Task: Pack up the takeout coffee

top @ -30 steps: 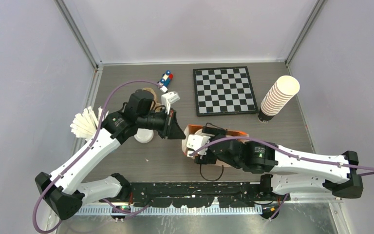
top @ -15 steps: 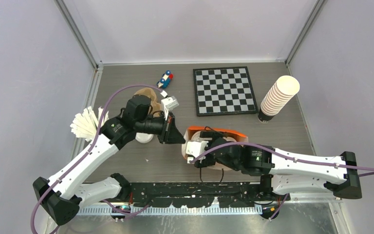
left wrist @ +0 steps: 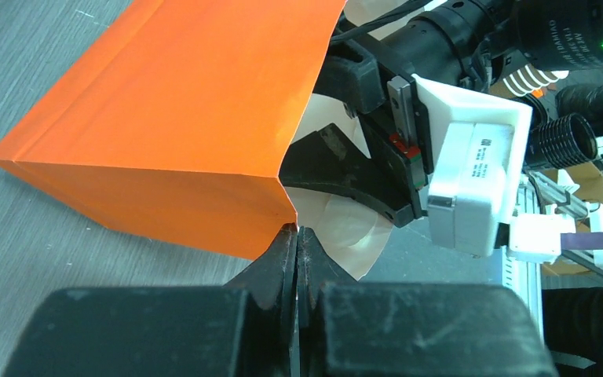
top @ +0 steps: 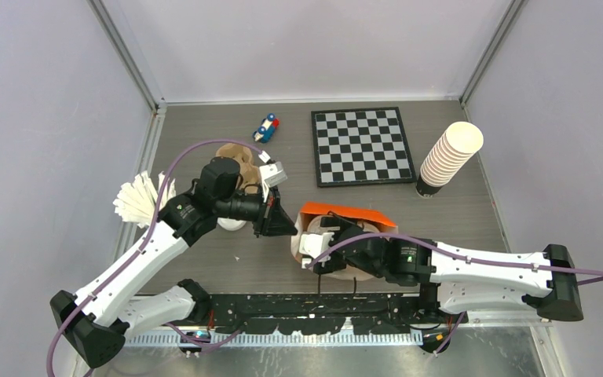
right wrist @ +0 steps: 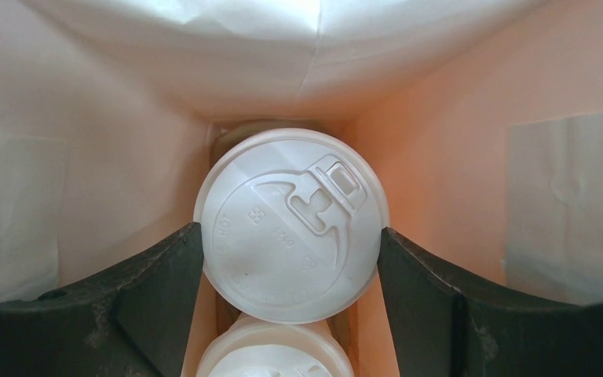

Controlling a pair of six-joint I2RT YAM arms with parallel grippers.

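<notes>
Left pincer [left wrist: 297, 236] pinches orange bag [left wrist: 165, 118] rim; right pincer [right wrist: 289, 236] clamps takeout coffee [right wrist: 290, 208]. Lower straight, clearing 6 o'clock lid [right wrist: 275, 353]; seating unclear.

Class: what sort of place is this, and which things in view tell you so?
Probably a robotics lab test cell, not a café: a left arm and right arm bolted to a walled-in table, with unrelated props: a chessboard, a toy car and a stack of paper cups.

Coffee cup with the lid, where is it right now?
In the right wrist view, the lidded coffee cup sits in the middle, inside the orange paper bag, squeezed between the two fingers of the right claw.
</notes>
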